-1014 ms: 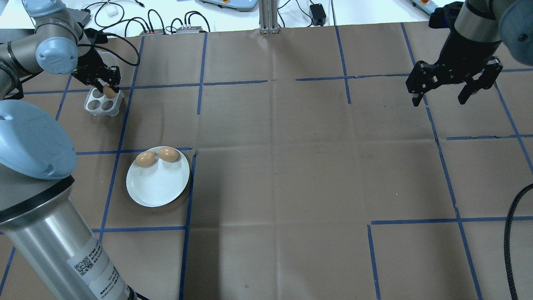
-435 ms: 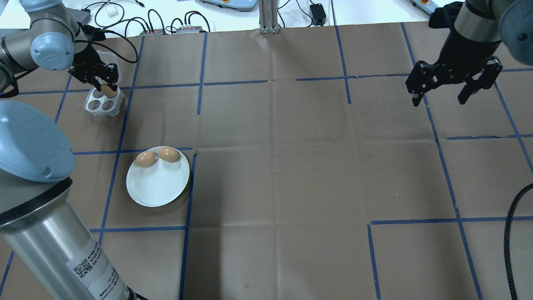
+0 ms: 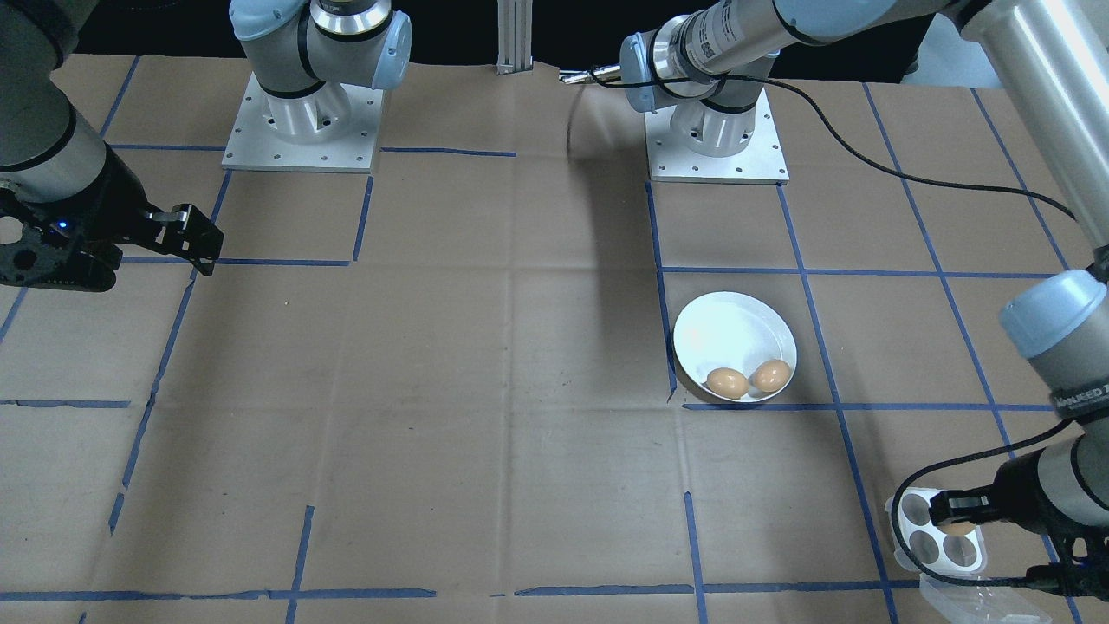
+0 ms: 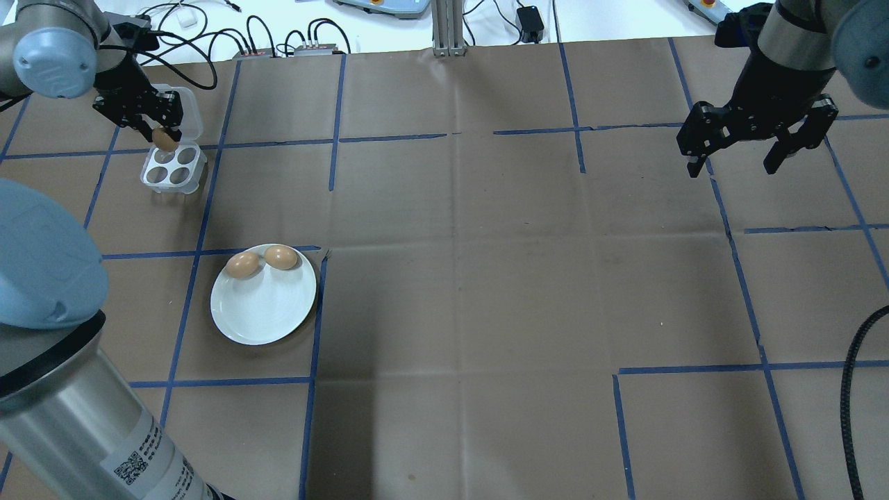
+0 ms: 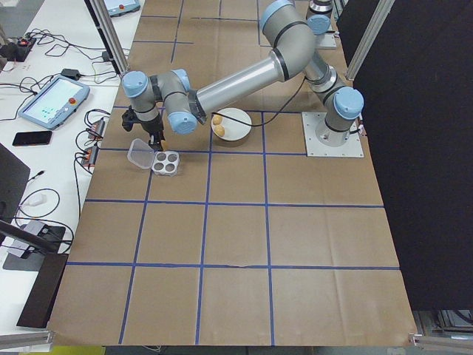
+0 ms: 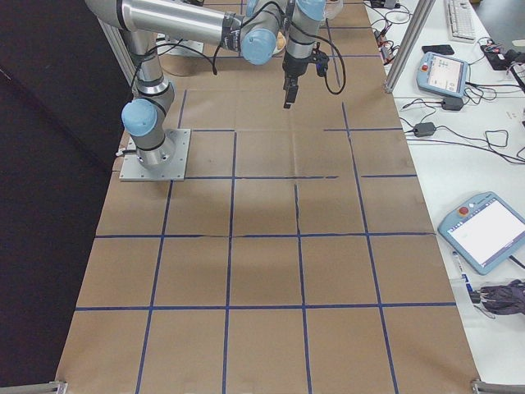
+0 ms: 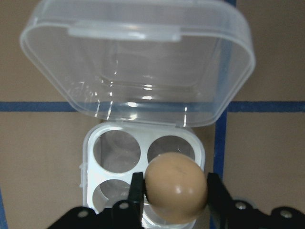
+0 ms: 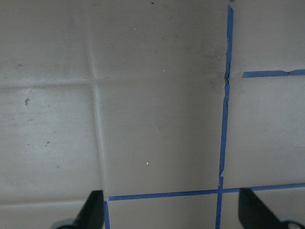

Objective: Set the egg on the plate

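Note:
My left gripper (image 4: 161, 137) is shut on a brown egg (image 4: 164, 139), holding it above the white four-hollow egg tray (image 4: 173, 169). In the left wrist view the egg (image 7: 176, 187) sits between the two fingers over the tray (image 7: 90, 143), whose hollows look empty. The round white plate (image 4: 267, 312) lies nearer the robot and holds two brown eggs (image 4: 242, 265) (image 4: 280, 257) at its far rim. The front-facing view also shows the plate (image 3: 732, 325) and the held egg (image 3: 957, 526). My right gripper (image 4: 740, 165) hangs open over bare paper at the far right.
The tray's clear lid (image 7: 138, 62) lies open behind it. Brown paper with blue tape lines (image 4: 333, 139) covers the table. Cables and boxes (image 4: 278, 42) lie past the far edge. The left arm's upper link (image 4: 90, 417) fills the near left corner.
My left gripper has lifted the egg out of the tray and drifted up and away to the left. The right arm has stayed still.

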Robot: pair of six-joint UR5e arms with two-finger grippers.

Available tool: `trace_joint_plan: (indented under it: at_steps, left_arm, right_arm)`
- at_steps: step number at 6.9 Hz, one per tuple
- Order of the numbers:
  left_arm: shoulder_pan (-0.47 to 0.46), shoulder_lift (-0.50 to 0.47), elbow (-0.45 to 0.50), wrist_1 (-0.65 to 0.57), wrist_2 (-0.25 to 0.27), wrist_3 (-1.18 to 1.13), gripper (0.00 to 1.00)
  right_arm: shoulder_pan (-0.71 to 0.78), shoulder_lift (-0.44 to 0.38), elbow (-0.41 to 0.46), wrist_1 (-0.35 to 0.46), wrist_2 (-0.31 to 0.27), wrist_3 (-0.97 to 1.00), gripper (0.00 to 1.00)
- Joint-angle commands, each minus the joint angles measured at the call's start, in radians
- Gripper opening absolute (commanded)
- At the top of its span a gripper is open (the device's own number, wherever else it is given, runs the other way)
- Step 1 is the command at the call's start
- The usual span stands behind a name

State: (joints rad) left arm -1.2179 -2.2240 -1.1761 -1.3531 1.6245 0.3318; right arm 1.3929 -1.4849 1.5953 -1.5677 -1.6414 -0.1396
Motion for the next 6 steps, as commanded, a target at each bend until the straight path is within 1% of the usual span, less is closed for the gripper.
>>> trace_joint_plan:
  at_steps: [1, 3, 4, 5, 6]
  left_arm:
    - [-0.023, 0.171, -0.106, -0.127, -0.003, -0.093, 0.0]
    - [-0.084, 0.37, -0.383, -0.106, -0.014, -0.216, 0.0]
    - [-0.11, 0.441, -0.493, -0.094, -0.018, -0.267, 0.0]
    - [-0.144, 0.487, -0.581, -0.071, -0.018, -0.279, 0.0]
    - [-0.17, 0.492, -0.665, 0.01, -0.02, -0.325, 0.0]
  right_arm:
    - [0.0, 0.0, 0.0, 0.0, 0.0, 0.0, 1.0]
    - [0.0, 0.0, 0.0, 0.0, 0.0, 0.0, 1.0]
    - [0.0, 0.0, 0.0, 0.0, 0.0, 0.0, 1.0]
    - [0.0, 0.0, 0.0, 0.0, 0.0, 0.0, 1.0]
    - [0.0, 0.0, 0.0, -0.002, 0.0, 0.0, 1.0]
